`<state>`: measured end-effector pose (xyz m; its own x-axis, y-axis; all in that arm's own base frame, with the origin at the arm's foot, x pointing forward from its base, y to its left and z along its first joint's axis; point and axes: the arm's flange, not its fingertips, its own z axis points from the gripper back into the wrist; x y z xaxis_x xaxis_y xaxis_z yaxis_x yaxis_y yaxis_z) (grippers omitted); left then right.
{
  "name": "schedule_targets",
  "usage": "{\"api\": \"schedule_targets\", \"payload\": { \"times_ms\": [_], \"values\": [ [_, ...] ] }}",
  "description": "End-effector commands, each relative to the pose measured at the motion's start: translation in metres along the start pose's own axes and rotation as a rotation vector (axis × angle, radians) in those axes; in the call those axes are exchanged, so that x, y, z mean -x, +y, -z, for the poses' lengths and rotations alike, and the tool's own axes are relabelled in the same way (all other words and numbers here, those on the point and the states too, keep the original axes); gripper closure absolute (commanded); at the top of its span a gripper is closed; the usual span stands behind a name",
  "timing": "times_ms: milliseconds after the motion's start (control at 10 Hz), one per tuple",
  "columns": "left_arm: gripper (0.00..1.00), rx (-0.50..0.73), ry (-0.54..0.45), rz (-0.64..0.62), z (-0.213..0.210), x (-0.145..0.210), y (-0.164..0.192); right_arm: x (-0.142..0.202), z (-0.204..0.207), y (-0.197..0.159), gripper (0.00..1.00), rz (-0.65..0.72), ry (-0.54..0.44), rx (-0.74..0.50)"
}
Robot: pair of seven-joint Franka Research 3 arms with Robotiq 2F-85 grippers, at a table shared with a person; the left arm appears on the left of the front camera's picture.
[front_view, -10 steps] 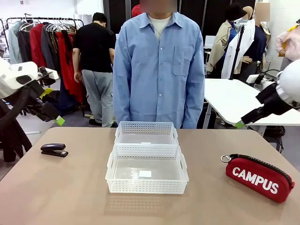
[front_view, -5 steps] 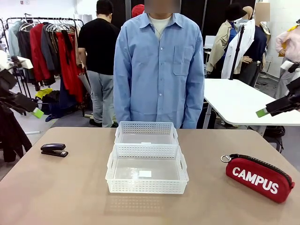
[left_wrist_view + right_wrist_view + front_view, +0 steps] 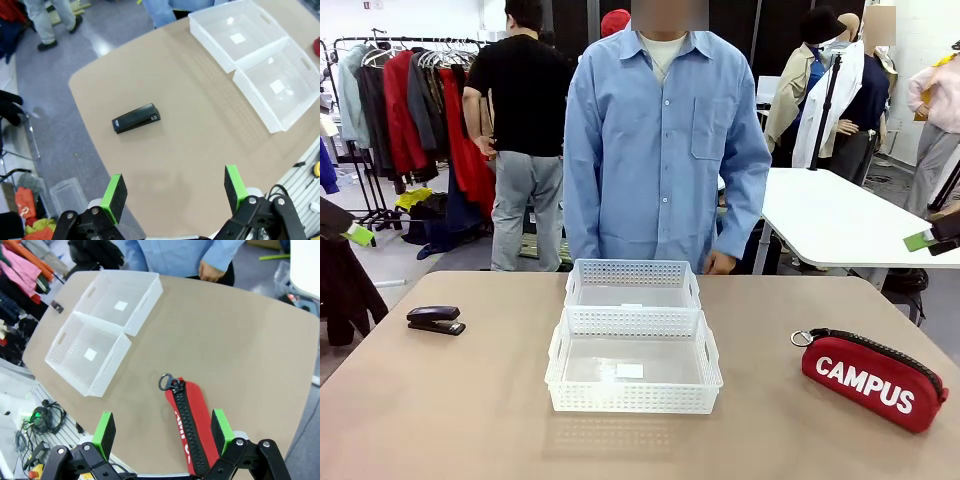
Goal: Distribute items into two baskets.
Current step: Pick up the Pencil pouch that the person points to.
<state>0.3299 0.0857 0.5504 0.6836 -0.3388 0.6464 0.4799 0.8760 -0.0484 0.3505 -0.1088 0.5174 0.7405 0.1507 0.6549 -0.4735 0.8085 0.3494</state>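
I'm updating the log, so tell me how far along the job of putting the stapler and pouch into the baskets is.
Done: nothing; the near basket and far basket hold neither item. In hand: nothing; the left gripper and right gripper are open above the table. Left: the black stapler, lying left of the baskets, and the red CAMPUS pouch, lying to their right, each need a basket.

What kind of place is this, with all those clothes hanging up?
Probably a robot test room dressed like a clothes shop: a rack of hanging clothes, a table with white baskets, and cables beside it.
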Motion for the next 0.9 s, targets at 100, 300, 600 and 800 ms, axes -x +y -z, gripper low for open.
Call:
{"api": "schedule_targets", "payload": {
  "times_ms": [100, 300, 600, 800],
  "values": [
    [0.00, -0.007, -0.029, 0.018, 0.008, 0.018, -0.004, 0.016, -0.009, -0.006, 0.00, -0.025, -0.051, -0.079],
    [0.00, -0.008, -0.026, 0.014, 0.008, 0.017, -0.005, 0.019, -0.014, -0.004, 0.00, -0.018, -0.060, -0.084],
    [0.00, -0.004, -0.013, 0.000, -0.001, 0.002, 0.005, 0.013, -0.013, -0.004, 0.00, 0.000, -0.036, -0.060],
    [0.00, -0.004, -0.013, 0.000, -0.001, 0.002, 0.005, 0.013, -0.013, -0.004, 0.00, 0.000, -0.036, -0.060]
  ]
}}
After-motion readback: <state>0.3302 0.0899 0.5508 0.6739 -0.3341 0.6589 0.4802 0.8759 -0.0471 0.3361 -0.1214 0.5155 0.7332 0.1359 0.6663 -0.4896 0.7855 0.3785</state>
